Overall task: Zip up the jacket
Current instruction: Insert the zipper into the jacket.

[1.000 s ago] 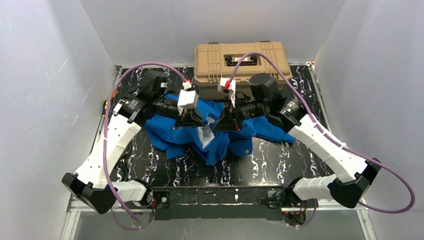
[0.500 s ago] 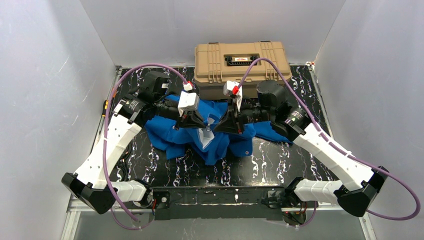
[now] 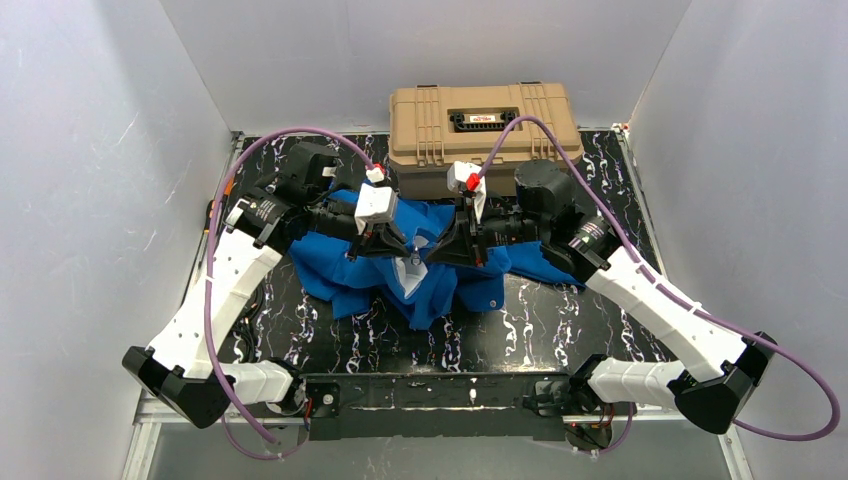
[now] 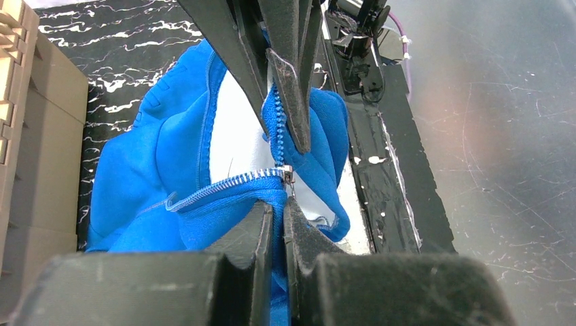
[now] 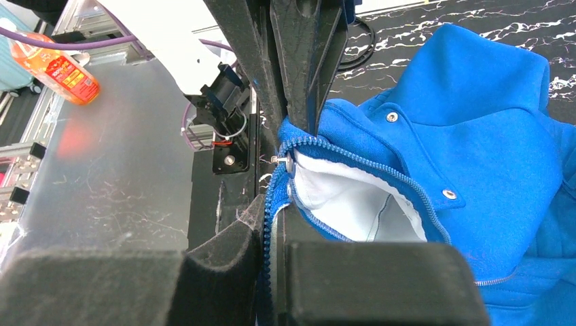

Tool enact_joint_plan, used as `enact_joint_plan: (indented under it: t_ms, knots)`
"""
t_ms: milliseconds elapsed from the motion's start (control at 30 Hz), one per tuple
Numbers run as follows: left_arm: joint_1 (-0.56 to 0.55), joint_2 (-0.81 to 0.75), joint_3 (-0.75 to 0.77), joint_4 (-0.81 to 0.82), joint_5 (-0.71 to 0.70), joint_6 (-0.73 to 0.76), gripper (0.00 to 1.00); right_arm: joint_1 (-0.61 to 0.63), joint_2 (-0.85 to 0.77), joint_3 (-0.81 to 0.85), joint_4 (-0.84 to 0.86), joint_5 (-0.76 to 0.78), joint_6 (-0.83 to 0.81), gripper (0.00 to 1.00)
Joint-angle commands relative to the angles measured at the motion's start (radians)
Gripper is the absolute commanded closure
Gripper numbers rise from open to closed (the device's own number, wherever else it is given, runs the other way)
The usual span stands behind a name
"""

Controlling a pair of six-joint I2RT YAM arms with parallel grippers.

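The blue jacket (image 3: 350, 270) lies bunched mid-table, its pale lining (image 5: 353, 204) showing at the opening. My left gripper (image 4: 278, 207) is shut on blue fabric just under the metal zipper slider (image 4: 288, 174). The open zipper teeth (image 4: 217, 189) run left from that slider. My right gripper (image 5: 275, 212) is shut on the open zipper edge (image 5: 272, 224) beside the slider (image 5: 289, 163). In the top view the left gripper (image 3: 400, 247) and the right gripper (image 3: 438, 250) meet tip to tip over the raised jacket front (image 3: 412, 272).
A tan hard case (image 3: 480, 122) stands at the back, right behind both wrists. White walls close in on three sides. An orange bottle (image 5: 61, 64) lies off the table beyond the near edge. The black frame rail (image 3: 430, 390) runs along the front.
The right arm's elbow has swung outward to the right and its wrist has shifted slightly right. Both grips on the jacket have stayed shut; the left arm has barely moved.
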Motion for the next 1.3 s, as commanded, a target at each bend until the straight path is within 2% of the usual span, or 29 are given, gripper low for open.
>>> enact_joint_plan:
  t_ms: [0,400,433,533,600,767,1067,1267]
  knots:
    - [-0.019,-0.005,0.017,-0.048,0.021,0.023,1.0,0.0,-0.033,0.027,0.178,-0.028,-0.013,0.99]
    - [-0.041,0.008,-0.013,-0.074,-0.021,0.101,1.0,-0.004,-0.049,-0.007,0.247,-0.041,0.054,0.99]
    - [-0.044,0.011,-0.012,-0.069,-0.031,0.1,0.85,-0.004,-0.045,-0.017,0.249,-0.048,0.062,0.99]
    - [-0.046,0.01,-0.009,-0.061,-0.072,0.11,0.67,-0.004,-0.056,-0.069,0.294,-0.055,0.099,0.99]
    - [-0.046,0.005,-0.016,-0.059,-0.1,0.117,0.58,-0.004,-0.059,-0.089,0.331,-0.066,0.119,0.99]
    - [-0.047,-0.024,-0.048,-0.027,-0.178,0.1,0.44,-0.006,-0.048,-0.075,0.313,-0.082,0.13,0.99]
    - [-0.052,-0.128,-0.126,0.067,-0.225,0.052,0.35,-0.015,-0.046,-0.078,0.255,-0.06,0.11,0.99]
    - [-0.081,-0.178,-0.176,0.183,-0.25,-0.025,0.39,-0.021,-0.032,-0.081,0.265,-0.056,0.113,0.99]
